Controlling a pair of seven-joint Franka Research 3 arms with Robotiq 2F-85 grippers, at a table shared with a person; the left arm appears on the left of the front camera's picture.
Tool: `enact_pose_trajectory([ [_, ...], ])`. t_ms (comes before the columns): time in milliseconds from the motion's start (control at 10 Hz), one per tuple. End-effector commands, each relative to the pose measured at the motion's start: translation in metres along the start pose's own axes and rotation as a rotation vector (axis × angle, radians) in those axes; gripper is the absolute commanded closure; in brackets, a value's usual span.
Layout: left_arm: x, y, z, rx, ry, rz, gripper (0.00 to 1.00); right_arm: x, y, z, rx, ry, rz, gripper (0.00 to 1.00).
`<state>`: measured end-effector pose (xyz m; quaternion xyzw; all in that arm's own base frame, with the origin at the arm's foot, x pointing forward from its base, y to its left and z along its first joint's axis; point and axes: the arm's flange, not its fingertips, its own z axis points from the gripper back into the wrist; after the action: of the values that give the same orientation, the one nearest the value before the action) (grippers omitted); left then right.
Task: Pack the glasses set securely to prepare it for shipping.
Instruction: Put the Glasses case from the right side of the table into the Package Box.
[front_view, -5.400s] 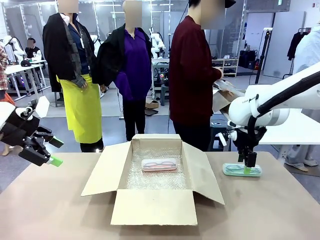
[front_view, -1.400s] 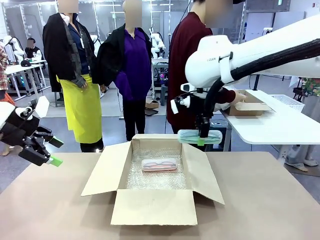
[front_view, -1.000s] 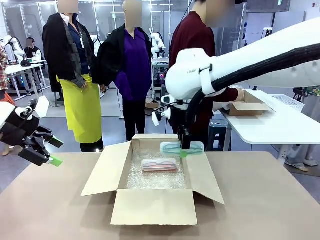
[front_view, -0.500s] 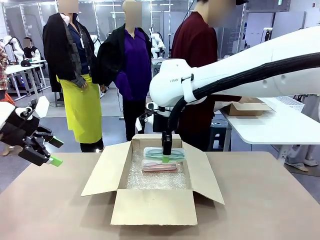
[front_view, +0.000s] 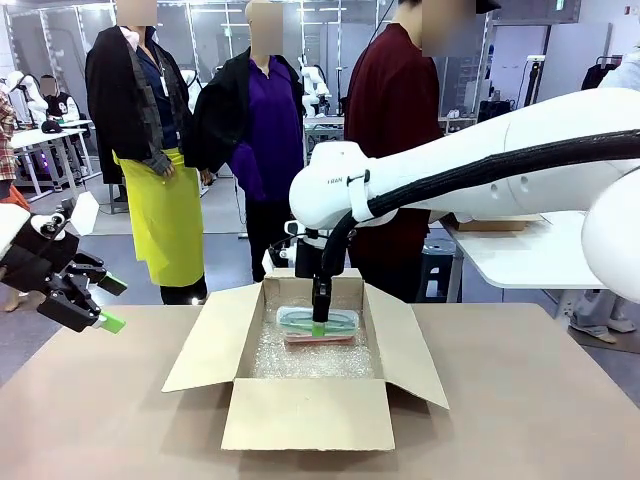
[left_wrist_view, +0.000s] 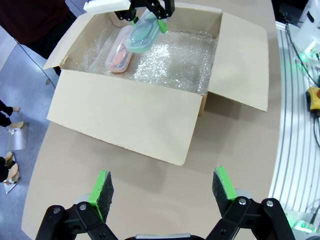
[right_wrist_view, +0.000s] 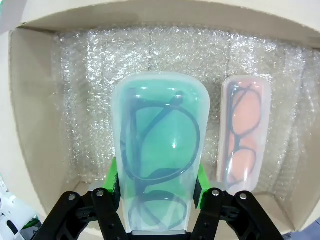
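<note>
1. The right gripper (front_view: 320, 318) hangs near rim height over the open cardboard box (front_view: 305, 412). Its green pads pinch the two long edges of the mint-green case (right_wrist_view: 157, 150).
2. That case sits level well above the bubble wrap (right_wrist_view: 80, 100) lining the box floor. It hasn't touched down yet.
3. The pink case (right_wrist_view: 245, 135) lies flat on the wrap lower down, to one side of it, long axes parallel.
4. Bare wrap lies under the mint case on the side away from the pink one, so I'd expect a straight lowering.
5. The left gripper (left_wrist_view: 162, 187) idles well apart from the box, fingers spread wide and empty (the right arm is plainly nearer).
</note>
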<state>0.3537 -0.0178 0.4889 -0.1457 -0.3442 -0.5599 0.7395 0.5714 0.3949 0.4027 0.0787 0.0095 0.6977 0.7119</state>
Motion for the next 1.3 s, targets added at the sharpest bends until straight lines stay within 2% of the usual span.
enact_pose_trajectory([
  [0,-0.001,0.002,0.001,-0.012,-0.026,-0.013,0.0,0.012,0.0,-0.008,-0.01,0.023,-0.047,1.0],
  [300,-0.001,0.002,0.001,-0.012,-0.026,-0.013,0.0,0.013,-0.008,-0.033,-0.023,0.022,-0.065,1.0],
  [600,-0.001,0.002,0.001,-0.012,-0.026,-0.013,0.0,0.01,-0.016,-0.061,-0.016,0.07,-0.074,1.0],
  [900,-0.001,0.002,0.001,-0.012,-0.026,-0.013,0.0,0.009,-0.012,-0.064,-0.011,0.088,-0.083,1.0],
  [1000,-0.001,0.002,0.001,-0.012,-0.026,-0.013,0.0,0.009,-0.011,-0.063,-0.015,0.094,-0.088,0.11],
  [1100,-0.001,0.002,0.001,-0.012,-0.026,-0.013,0.0,0.009,-0.01,-0.061,-0.017,0.095,-0.086,0.0],
  [1200,-0.001,0.002,0.001,-0.012,-0.026,-0.013,0.0,0.009,-0.01,-0.061,-0.019,0.101,-0.084,0.0],
])
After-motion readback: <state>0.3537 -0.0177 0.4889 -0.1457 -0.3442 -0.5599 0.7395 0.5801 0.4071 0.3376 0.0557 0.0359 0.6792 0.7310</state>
